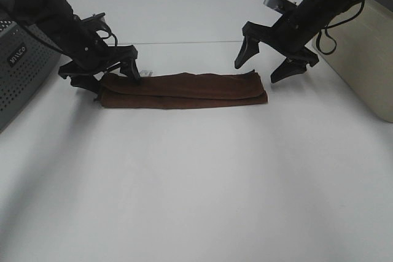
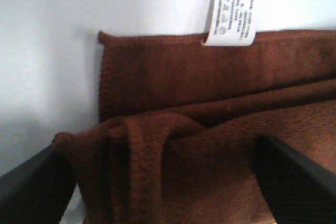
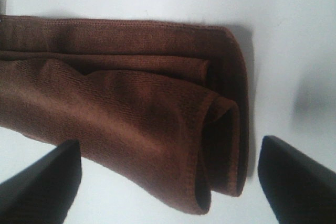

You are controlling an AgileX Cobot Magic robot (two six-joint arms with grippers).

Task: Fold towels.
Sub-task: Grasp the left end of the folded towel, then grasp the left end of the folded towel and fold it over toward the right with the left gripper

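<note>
the towel (image 1: pixel 184 90) lies as a long folded strip on the table (image 1: pixel 196 188). the left gripper (image 1: pixel 112 78) and right gripper (image 1: pixel 258 72) stand wide open at its two ends, holding nothing, the left one starting to close on the towel.

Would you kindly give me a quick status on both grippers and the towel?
Left gripper open, astride towel at its left end. Right gripper open above right end. Towel folded in a long strip on table. Nothing in the way.
</note>
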